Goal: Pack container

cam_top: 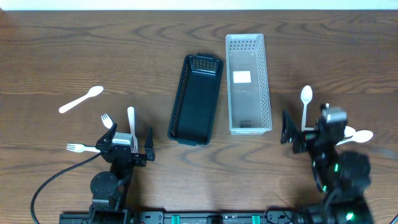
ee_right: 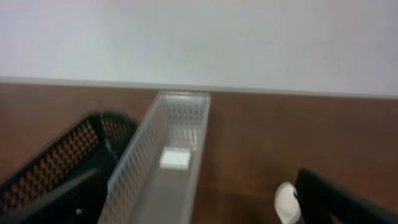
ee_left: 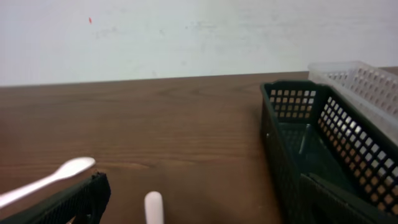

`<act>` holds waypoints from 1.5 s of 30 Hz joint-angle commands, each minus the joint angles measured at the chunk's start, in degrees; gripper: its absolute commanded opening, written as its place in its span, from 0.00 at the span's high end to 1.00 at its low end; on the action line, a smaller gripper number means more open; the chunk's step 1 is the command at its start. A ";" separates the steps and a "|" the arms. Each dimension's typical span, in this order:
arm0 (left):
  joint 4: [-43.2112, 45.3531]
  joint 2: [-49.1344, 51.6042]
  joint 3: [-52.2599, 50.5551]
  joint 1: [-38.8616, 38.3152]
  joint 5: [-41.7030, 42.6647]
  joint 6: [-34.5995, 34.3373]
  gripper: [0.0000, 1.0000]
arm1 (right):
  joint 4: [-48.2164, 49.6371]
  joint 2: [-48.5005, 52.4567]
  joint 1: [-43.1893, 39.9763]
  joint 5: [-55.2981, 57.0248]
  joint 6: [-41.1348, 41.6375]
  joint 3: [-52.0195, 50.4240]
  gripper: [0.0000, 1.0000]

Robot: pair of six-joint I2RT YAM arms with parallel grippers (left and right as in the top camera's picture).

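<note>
A black basket (cam_top: pixel 196 99) and a clear basket (cam_top: pixel 249 84) lie side by side mid-table, both empty apart from a white label in the clear one. My left gripper (cam_top: pixel 130 142) is open, with a white utensil handle (cam_top: pixel 131 121) lying on the table between its fingers. This handle also shows in the left wrist view (ee_left: pixel 153 208). Two white forks (cam_top: pixel 107 119) (cam_top: pixel 81 148) lie by it, and a white spoon (cam_top: pixel 81 99) lies farther left. My right gripper (cam_top: pixel 303 134) is open and empty over a white spoon (cam_top: pixel 305 99), also visible in the right wrist view (ee_right: pixel 286 202). More spoons (cam_top: pixel 357 137) lie to its right.
In the left wrist view the black basket (ee_left: pixel 323 149) is close on the right, with the clear basket (ee_left: pixel 360 81) behind it. In the right wrist view the clear basket (ee_right: pixel 168 162) is ahead on the left. A black cable (cam_top: pixel 50 180) loops at front left.
</note>
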 commanded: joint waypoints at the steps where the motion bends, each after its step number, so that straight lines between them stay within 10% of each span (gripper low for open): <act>1: -0.28 0.26 -0.26 -0.13 1.36 -8.96 0.02 | -9.94 13.05 -0.42 -0.83 -4.33 13.25 0.01; 8: -16.20 8.52 14.95 -0.13 1.33 -12.76 0.02 | -34.91 38.99 -0.39 -2.60 -4.55 42.69 0.01; 12: -28.59 21.46 30.91 -0.13 1.14 -10.34 0.02 | -34.67 46.23 -0.44 -1.64 -7.23 48.41 0.71; 15: -37.79 33.86 43.58 -0.11 1.14 -10.32 0.02 | -33.57 50.90 -0.66 1.57 -4.52 48.63 0.99; 27: -48.02 70.03 61.18 -0.13 1.36 -7.61 0.02 | -35.63 69.55 -1.64 0.57 -1.53 48.61 0.99; 45: -50.21 84.78 61.11 -0.48 3.13 -7.58 0.10 | -39.01 75.97 1.49 -1.90 -1.77 48.22 0.99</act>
